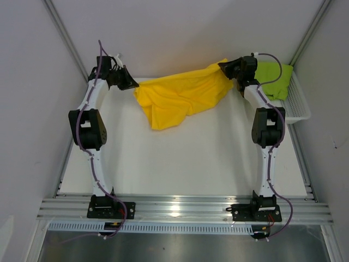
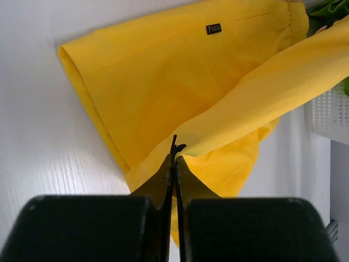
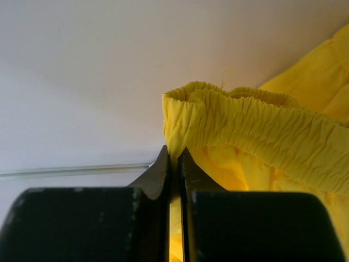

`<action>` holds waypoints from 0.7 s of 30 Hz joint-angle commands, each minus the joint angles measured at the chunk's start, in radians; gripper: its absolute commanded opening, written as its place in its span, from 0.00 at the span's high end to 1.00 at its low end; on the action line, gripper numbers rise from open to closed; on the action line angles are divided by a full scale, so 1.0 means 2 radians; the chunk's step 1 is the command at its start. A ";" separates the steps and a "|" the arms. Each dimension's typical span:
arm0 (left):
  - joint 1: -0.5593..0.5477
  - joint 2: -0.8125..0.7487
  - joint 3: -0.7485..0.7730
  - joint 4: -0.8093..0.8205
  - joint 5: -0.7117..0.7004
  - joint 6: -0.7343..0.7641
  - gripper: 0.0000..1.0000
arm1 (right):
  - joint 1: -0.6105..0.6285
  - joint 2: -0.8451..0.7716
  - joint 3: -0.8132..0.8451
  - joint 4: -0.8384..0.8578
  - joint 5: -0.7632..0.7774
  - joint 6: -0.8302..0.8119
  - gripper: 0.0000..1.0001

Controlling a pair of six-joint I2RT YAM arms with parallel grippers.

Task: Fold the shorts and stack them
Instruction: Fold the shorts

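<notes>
You're barely started: your left gripper (image 1: 133,84) and right gripper (image 1: 228,69) each pinch the yellow shorts (image 1: 180,101), stretched unfolded across the table's (image 1: 185,158) far side, while the green shorts (image 1: 274,79) lie in the basket (image 1: 299,112), with nothing stacked yet.

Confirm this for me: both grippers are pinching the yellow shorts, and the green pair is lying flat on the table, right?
One thing is off. The left gripper and right gripper are both shut on the yellow shorts, but the green shorts sit in the white mesh basket at the far right, not flat on the table. The top external view shows it.
</notes>
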 commanded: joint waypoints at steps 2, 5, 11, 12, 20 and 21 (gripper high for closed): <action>0.002 0.007 0.028 0.020 -0.007 -0.009 1.00 | -0.006 0.005 0.025 0.082 -0.006 0.017 1.00; 0.002 0.018 0.035 0.034 -0.017 -0.008 1.00 | -0.005 0.031 0.063 0.080 -0.005 0.021 1.00; 0.009 0.075 0.110 0.014 -0.016 -0.009 1.00 | -0.003 0.093 0.140 0.086 0.021 0.022 0.98; 0.012 0.080 0.111 0.016 -0.014 -0.011 1.00 | -0.001 0.102 0.149 0.089 0.024 0.022 0.92; 0.019 0.092 0.116 0.048 -0.026 -0.026 0.27 | 0.004 0.137 0.183 0.129 0.037 -0.008 0.06; 0.019 0.089 0.116 0.048 -0.030 -0.026 0.26 | 0.002 0.129 0.183 0.123 0.033 -0.022 0.05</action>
